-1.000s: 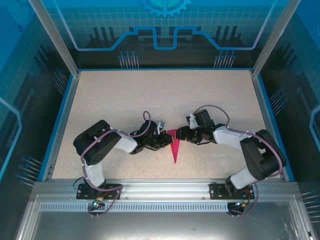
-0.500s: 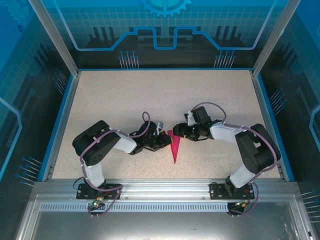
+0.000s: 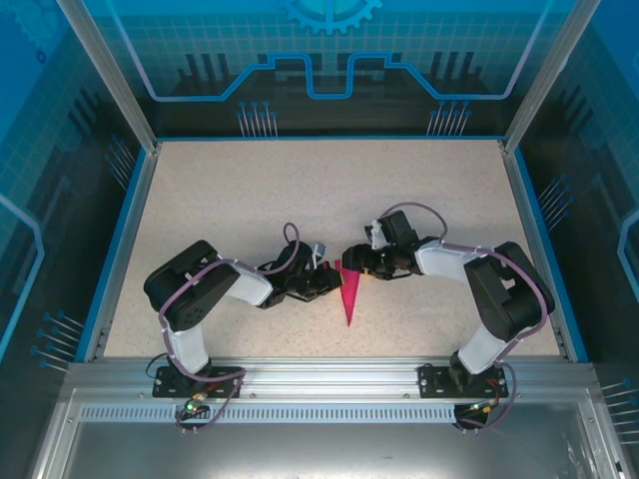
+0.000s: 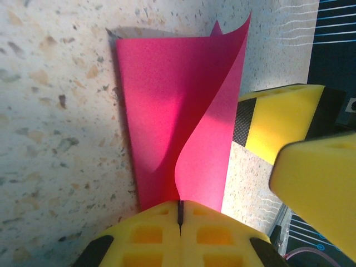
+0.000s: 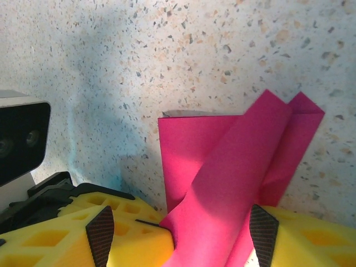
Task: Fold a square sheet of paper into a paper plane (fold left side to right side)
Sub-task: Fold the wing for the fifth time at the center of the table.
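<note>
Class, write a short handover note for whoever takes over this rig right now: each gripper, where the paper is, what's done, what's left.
Left gripper: shut, pinching an edge of the paper.
Right gripper: open, with a raised flap of the paper between its fingers.
Paper: in the middle of the table, folded narrow and pointed, tip toward the arms.
Done: it is folded down to a dart shape.
Left: one flap stands curled up, so it probably needs laying over and creasing flat.
</note>
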Available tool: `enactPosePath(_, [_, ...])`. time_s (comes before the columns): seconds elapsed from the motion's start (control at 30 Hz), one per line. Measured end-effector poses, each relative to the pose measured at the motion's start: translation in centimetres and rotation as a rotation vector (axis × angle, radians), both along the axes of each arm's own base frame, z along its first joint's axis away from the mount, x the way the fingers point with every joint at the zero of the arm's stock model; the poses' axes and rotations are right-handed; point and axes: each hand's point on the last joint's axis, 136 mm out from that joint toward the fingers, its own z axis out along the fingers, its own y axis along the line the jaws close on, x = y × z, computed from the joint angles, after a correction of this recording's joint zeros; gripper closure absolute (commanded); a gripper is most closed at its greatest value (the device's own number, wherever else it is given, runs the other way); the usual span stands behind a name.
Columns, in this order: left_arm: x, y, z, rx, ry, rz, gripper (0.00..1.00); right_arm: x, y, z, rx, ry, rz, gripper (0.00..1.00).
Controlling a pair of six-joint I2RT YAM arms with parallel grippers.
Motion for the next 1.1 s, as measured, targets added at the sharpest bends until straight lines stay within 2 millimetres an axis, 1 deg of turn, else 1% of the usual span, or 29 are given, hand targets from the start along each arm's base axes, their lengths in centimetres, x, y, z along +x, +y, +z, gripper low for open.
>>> enactPosePath(0.23, [0.02,0.03,-0.01,0.000,0.000,0.001,1.00,0.11,0.15,-0.59,-0.009,0.017,0.003,0.31])
enactPosePath(0.43, [-0.07,0.10,-0.15,0.011,-0.008,-0.009,1.00,0.18,0.29,-0.71,-0.019,0.029,0.006,0.31])
enactPosePath(0.97, [-0.19,0.20,-0.55,0.019,0.002,-0.010,1.00,0.18,0.33,-0.70,-0.024,0.026,0.017,0.30])
enactPosePath(1.1, [-0.16,0.23,-0.59,0.020,0.003,-0.009,1.00,0.15,0.24,-0.35,-0.029,0.012,0.025,0.30])
